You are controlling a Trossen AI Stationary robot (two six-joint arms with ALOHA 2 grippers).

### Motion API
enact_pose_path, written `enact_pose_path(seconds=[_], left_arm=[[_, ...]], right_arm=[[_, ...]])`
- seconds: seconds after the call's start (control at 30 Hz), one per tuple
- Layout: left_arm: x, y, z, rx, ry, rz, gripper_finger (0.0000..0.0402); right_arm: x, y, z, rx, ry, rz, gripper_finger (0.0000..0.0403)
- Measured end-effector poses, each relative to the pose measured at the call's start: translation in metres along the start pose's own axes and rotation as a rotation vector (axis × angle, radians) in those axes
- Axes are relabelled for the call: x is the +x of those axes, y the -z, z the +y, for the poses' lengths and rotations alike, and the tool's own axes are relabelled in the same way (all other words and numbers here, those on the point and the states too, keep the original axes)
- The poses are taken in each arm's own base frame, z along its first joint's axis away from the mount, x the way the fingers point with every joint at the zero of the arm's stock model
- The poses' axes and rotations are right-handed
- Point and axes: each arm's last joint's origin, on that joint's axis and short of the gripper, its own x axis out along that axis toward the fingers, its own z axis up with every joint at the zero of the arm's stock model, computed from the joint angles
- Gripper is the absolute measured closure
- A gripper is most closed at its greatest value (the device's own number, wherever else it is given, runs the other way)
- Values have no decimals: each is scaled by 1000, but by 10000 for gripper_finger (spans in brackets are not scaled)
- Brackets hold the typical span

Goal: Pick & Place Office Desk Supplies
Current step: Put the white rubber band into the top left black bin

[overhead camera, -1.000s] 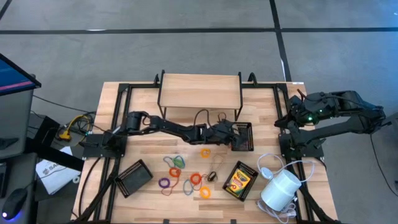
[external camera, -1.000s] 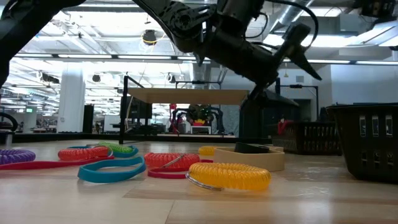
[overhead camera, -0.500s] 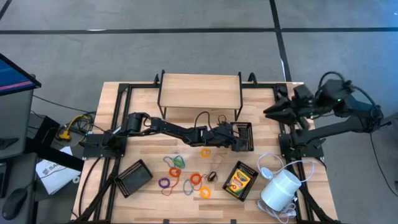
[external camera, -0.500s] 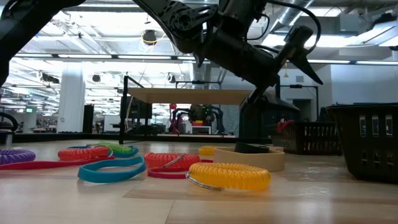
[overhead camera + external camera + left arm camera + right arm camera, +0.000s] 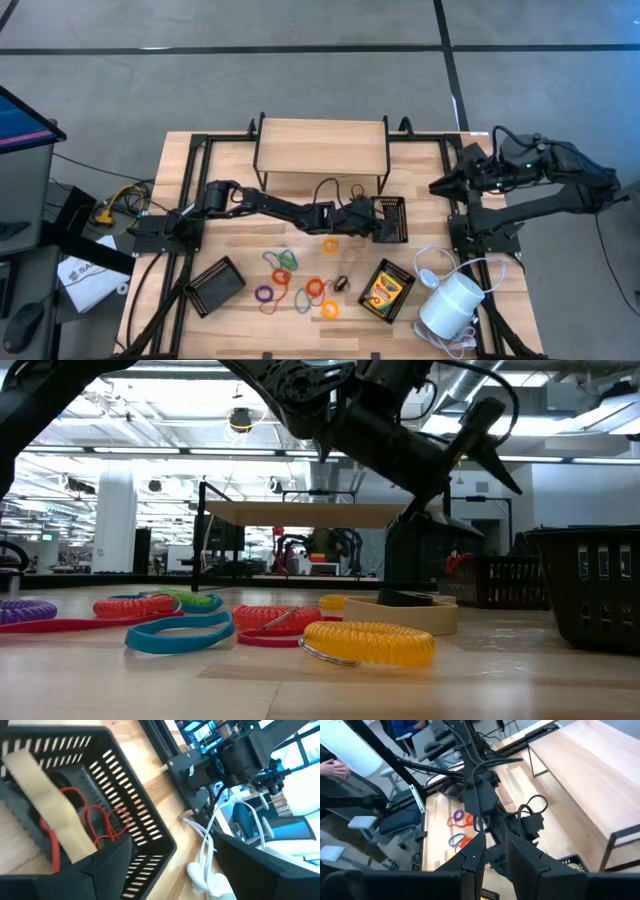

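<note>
Left gripper (image 5: 372, 224) sits mid-frame in the high view, over the near edge of the black mesh tray (image 5: 393, 220); fingers spread wide, holding nothing. Tray interior shows red loops (image 5: 102, 822) and a tan strip (image 5: 47, 805). Remaining coloured loops (image 5: 300, 285) lie scattered lower centre; crayon box (image 5: 384, 290) lower right of them. Right gripper (image 5: 445, 183) hangs at right edge, off the table; fingers nearly closed.
</note>
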Motion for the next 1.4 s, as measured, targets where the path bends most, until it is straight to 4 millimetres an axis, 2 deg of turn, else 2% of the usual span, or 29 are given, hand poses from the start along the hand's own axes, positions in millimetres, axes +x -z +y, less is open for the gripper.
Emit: enact_pose_path(seconds=[0.2,0.37,0.47,0.6,0.77,0.87,0.97,1.13,1.4], left_arm=[[0,-5,-3,40,-28,12,118],[-2,-5,-2,73,-117,76,118],[-6,-10,-16,87,-60,114,119],[-27,-14,-45,148,14,152,134],[-61,-9,-67,253,-48,201,164],[-73,7,-71,291,-95,294,181],[-80,31,-70,304,-145,394,193],[-85,59,-68,259,-175,420,202],[-85,82,-21,109,-406,405,203]], right_arm=[[-7,3,-4,-3,72,-29,330],[-8,8,-7,-8,112,16,330],[-8,10,-9,-10,127,39,330],[-9,12,-10,-13,153,52,330],[-9,15,-13,-20,206,80,330],[-9,17,-14,-23,224,90,330],[-9,17,-14,-25,233,92,330],[-8,17,-14,-24,235,97,330],[-9,18,-15,-16,241,109,330]])
